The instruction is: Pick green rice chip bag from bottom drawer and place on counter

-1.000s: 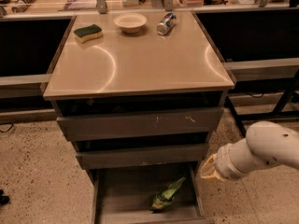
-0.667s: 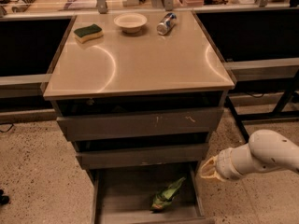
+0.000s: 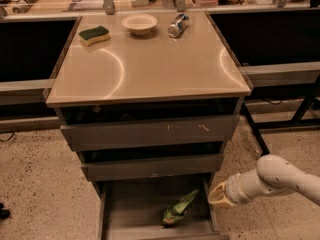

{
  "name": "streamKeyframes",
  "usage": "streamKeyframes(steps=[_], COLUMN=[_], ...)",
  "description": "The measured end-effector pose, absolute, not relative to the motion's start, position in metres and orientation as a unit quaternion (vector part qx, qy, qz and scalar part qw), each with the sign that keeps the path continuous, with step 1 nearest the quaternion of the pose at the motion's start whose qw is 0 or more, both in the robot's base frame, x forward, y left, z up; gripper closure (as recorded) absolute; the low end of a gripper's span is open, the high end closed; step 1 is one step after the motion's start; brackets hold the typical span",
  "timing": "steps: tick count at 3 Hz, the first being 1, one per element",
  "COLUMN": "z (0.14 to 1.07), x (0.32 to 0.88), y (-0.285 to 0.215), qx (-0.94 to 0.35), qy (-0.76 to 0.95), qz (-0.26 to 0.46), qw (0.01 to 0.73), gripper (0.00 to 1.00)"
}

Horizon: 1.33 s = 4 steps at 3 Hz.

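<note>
The green rice chip bag (image 3: 178,209) lies crumpled in the open bottom drawer (image 3: 132,209), toward its right side. The counter (image 3: 150,64) is the glossy tan top of the grey cabinet above it. My white arm comes in from the lower right. My gripper (image 3: 218,196) is at its tip, just right of the drawer's right wall and a little above and to the right of the bag, not touching it.
On the counter's far edge are a green-topped yellow sponge (image 3: 94,34), a small beige bowl (image 3: 139,23) and a silver can lying on its side (image 3: 178,25). Two taller grey drawers (image 3: 150,131) sit above the open one. Dark desk frames flank the cabinet.
My arm has moved lower, with the gripper staying beside the drawer's right wall. The bag has not moved.
</note>
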<state>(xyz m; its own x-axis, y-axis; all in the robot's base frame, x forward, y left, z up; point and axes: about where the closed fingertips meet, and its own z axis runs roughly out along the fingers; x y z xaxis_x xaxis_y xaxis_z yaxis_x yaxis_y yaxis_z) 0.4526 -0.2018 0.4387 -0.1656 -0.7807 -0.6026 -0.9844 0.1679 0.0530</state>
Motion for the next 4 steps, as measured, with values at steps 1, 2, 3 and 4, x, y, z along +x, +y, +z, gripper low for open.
streamKeyframes(steps=[1, 2, 3, 4], z=[0.439, 0.421, 0.369, 0.327], x=[0.452, 0.451, 0.459, 0.480], y=[-0.201, -0.200, -0.188, -0.167], qx=[-0.605, -0.646, -0.717, -0.779], qy=[0.729, 0.696, 0.617, 0.532], qz=[0.225, 0.209, 0.204, 0.199], qw=[0.227, 0.235, 0.253, 0.265], gripper=[1.00, 1.00, 1.00, 1.00])
